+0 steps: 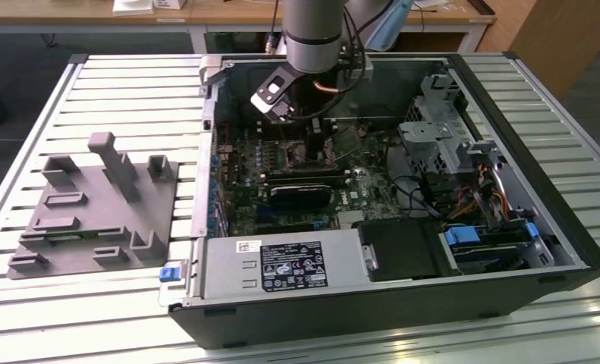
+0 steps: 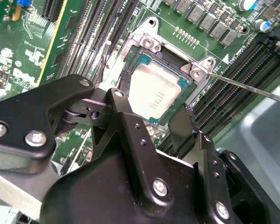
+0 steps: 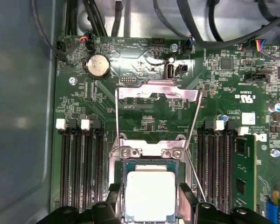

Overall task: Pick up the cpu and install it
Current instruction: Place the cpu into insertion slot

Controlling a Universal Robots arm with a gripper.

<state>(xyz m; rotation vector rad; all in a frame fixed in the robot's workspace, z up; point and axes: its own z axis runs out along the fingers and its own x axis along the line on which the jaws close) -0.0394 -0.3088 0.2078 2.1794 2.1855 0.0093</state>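
We find the cpu dull matt metal, the socket frame shiny metal, the gripper matt black.

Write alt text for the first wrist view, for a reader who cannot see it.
The silver-topped cpu lies within the metal-framed socket of a green motherboard, with the black gripper right at it. The load plate stands swung open beyond the socket, memory slots flank it, and a coin cell sits past the plate.

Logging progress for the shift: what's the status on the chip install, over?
Gripper low at the socket. Chip lying in the socket. Cover plate swung open, out of the way.
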